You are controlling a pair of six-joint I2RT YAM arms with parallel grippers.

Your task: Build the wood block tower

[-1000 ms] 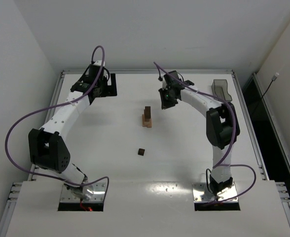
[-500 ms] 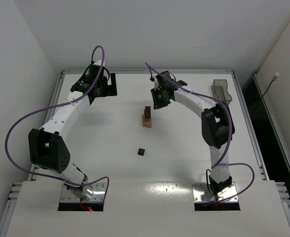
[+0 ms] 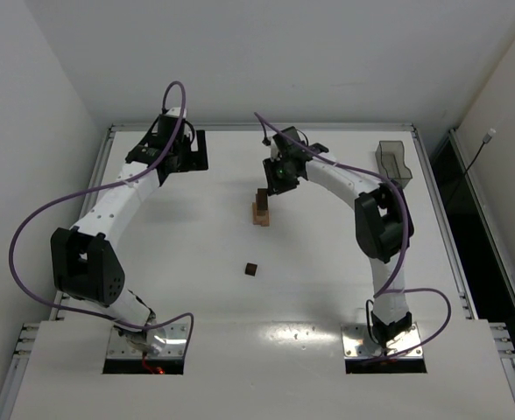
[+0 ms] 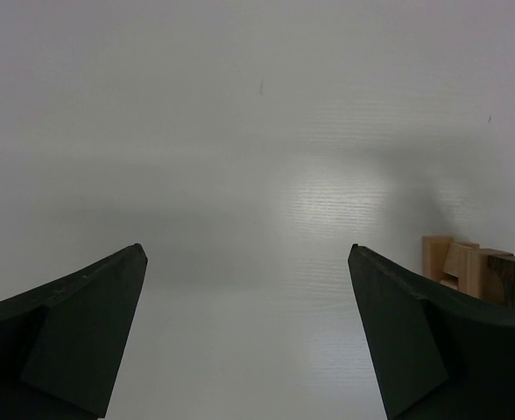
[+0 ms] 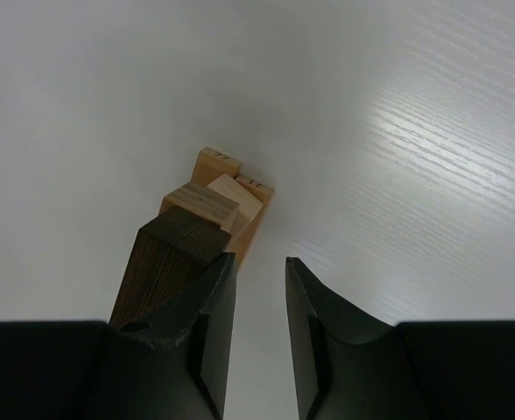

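The wood block tower [image 3: 260,210] stands mid-table, tan blocks below and a dark brown upright block [image 3: 262,196] on top. My right gripper [image 3: 273,186] hovers just behind and right of it. In the right wrist view the tower [image 5: 236,206] and its dark top block [image 5: 165,267] lie just left of my left finger; the right gripper [image 5: 259,258] is narrowly open with only table between the fingers. A loose dark block [image 3: 251,269] lies nearer the front. My left gripper [image 3: 196,150] is wide open at the back left; the left gripper [image 4: 247,249] holds nothing, and the tower [image 4: 468,267] peeks past its right finger.
A smoky-grey see-through tray [image 3: 392,161] stands at the back right corner of the table. Purple cables arch over both arms. The walls close in behind and on both sides of the white table [image 3: 187,245].
My right arm has swung left from behind the tower's right side to right beside it, and its jaws have parted a little. The left arm and the blocks have not moved.
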